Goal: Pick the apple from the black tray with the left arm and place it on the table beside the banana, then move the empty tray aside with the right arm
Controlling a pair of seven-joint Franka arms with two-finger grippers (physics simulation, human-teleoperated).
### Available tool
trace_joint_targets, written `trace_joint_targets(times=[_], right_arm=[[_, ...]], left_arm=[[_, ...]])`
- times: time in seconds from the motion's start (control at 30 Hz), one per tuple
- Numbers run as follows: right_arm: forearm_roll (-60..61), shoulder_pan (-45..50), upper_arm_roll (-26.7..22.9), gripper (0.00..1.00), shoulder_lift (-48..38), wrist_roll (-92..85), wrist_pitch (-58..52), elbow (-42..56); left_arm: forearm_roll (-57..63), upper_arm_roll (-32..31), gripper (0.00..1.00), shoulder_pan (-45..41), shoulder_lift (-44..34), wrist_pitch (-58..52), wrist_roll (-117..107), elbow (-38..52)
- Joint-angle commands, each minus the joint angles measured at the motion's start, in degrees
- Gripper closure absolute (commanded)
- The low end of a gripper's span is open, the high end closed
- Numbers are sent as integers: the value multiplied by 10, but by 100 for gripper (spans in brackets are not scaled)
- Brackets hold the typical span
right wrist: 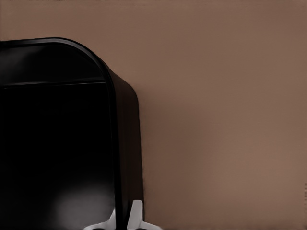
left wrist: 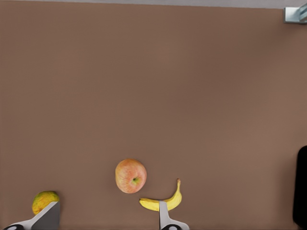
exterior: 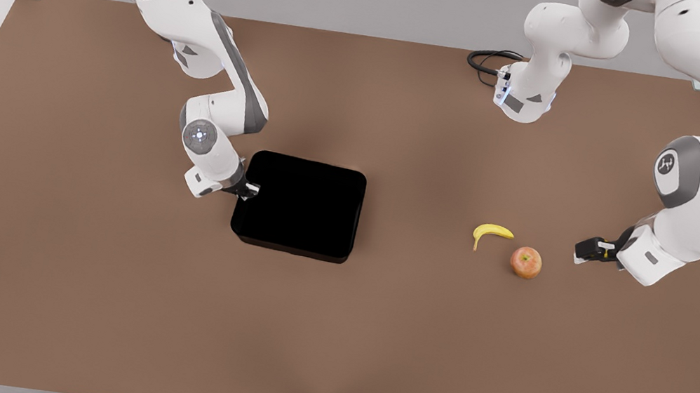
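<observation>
One large flat matte brown tabletop [exterior: 91, 295], carrying one glossy black shallow rectangular tray [exterior: 300, 206] with rounded corners, one small round red-orange apple [exterior: 526, 262] with yellowish patches, and one small curved bright yellow banana [exterior: 492, 233]. Two white arms, two grippers.

Apple resting on the bare tabletop, well apart from the tray, toward the front view's right; banana just beside it on the side nearer the tray, not touching. Nothing visible lying in the tray.

Left gripper [exterior: 586, 250] high over the table at the front view's right, near the apple but apart from it, holding nothing. In the left wrist view: same gripper [left wrist: 106, 207] with fingers [left wrist: 48, 216] spread wide, apple [left wrist: 130, 176] and banana [left wrist: 162, 200] ahead of them, plus one duller yellow-green round fruit [left wrist: 44, 201] close against one finger.

Right gripper [exterior: 248, 190] at the tray's edge on the front view's left. In the right wrist view: gripper [right wrist: 125, 213] straddling the tray's [right wrist: 125, 143] upright wall, one finger [right wrist: 136, 213] outside, the other inside, pinched close onto the rim.

One looped black cable [exterior: 486, 61] at the far edge of the table, by the base of the arm on the front view's right
</observation>
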Motion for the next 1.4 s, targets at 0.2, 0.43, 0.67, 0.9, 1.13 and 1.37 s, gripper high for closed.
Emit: trace_joint_targets(times=[0.2,0.43,0.67,0.9,1.13,1.37], right_arm=[[-1,-7,-5,83,-32,-37,-141,53],[-54,-8,-106,83,-35,-187,-354,231],[-75,-9,-251,83,-3,-502,-380,302],[27,-97,-281,83,94,-725,-344,355],[28,-213,-160,83,141,-735,-299,357],[32,-231,-152,82,215,-734,-297,391]], left_arm=[[0,0,0,2,0,-4,20,1],[1,-2,0,-2,-3,-10,15,-1],[27,-5,0,-4,-17,-6,13,5],[27,-5,0,-4,-18,-7,13,9],[27,-4,0,-4,-18,-7,13,10],[26,-4,0,-4,-19,-8,13,10]])
